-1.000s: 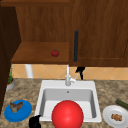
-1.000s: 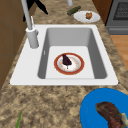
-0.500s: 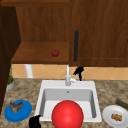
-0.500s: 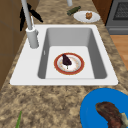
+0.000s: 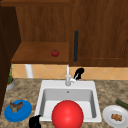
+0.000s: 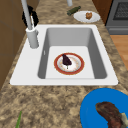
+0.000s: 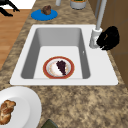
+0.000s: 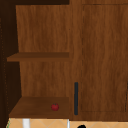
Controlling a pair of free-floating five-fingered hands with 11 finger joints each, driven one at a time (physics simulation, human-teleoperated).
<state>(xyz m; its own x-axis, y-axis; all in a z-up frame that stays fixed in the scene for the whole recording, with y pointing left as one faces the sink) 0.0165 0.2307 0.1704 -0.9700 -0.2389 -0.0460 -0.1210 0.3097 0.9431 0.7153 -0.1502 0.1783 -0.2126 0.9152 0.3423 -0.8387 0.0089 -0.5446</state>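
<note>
Black against the tan wall tiles, my right hand [image 5: 79,73] sits at the faucet lever [image 5: 72,80] but not just as it did a second ago; it has shifted between the earlier pictures and now. From the right side view that hand [image 7: 108,38] is bunched beside the faucet base [image 7: 94,38], fingers curled toward the lever, though I cannot tell whether they truly clamp it or only rest against it. My left hand [image 5: 34,122] hangs at the front edge of the counter, just beside the blue plate [image 5: 18,110] with its brownish piece of food; whether its fingers are apart or together I cannot tell. Down in the sink [image 6: 105,75] lies a red-rimmed plate [image 6: 69,63] carrying a bunch of dark grapes, untouched and dry-looking. With this movement to show, I judge the work at the lever as advanced, not paused.
</note>
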